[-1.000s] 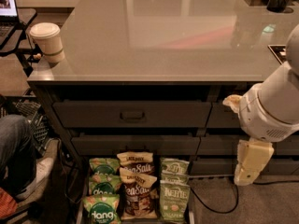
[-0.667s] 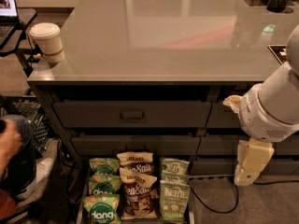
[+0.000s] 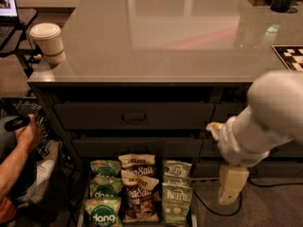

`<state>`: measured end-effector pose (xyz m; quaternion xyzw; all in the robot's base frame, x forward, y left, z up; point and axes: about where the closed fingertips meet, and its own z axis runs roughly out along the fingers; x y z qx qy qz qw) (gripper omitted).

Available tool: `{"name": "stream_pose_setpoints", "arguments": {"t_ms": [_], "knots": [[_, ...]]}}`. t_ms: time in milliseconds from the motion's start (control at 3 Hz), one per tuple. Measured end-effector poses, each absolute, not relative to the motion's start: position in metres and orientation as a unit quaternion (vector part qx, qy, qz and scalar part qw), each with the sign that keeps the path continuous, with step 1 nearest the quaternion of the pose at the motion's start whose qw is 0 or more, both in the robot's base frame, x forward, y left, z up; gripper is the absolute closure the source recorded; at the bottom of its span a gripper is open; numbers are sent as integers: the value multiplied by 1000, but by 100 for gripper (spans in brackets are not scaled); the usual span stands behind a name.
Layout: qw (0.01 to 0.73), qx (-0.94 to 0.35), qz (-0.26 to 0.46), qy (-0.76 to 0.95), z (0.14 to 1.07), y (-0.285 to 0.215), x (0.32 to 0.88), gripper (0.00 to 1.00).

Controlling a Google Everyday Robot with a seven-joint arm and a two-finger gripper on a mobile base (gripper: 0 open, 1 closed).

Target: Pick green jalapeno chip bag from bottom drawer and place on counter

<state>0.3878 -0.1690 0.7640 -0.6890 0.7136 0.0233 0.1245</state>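
Observation:
The bottom drawer (image 3: 193, 217) is pulled open at floor level below the cabinet. On its right side lie three pale green jalapeno chip bags with white "Kettle" lettering, one in front (image 3: 176, 203) and two behind it (image 3: 177, 168). My gripper (image 3: 232, 186) hangs pointing down on the white arm, to the right of the drawer and above the floor, apart from the bags. The grey-beige counter (image 3: 156, 37) spans the top of the view.
Brighter green "dang" bags (image 3: 103, 214) fill the drawer's left and brown "Sea Salt" bags (image 3: 138, 193) its middle. A paper cup (image 3: 48, 42) stands at the counter's left corner. A person's arm with a black device (image 3: 19, 141) is at left. A cable (image 3: 213, 209) lies on the floor.
My arm and gripper have shifted a little left and down toward the drawer. The person's hand at the left has risen into view.

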Motion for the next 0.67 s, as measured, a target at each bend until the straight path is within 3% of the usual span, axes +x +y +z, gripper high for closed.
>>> {"name": "stream_pose_setpoints", "arguments": {"t_ms": [667], "knots": [[110,-703,5,703,657,-149,403,0]]}}
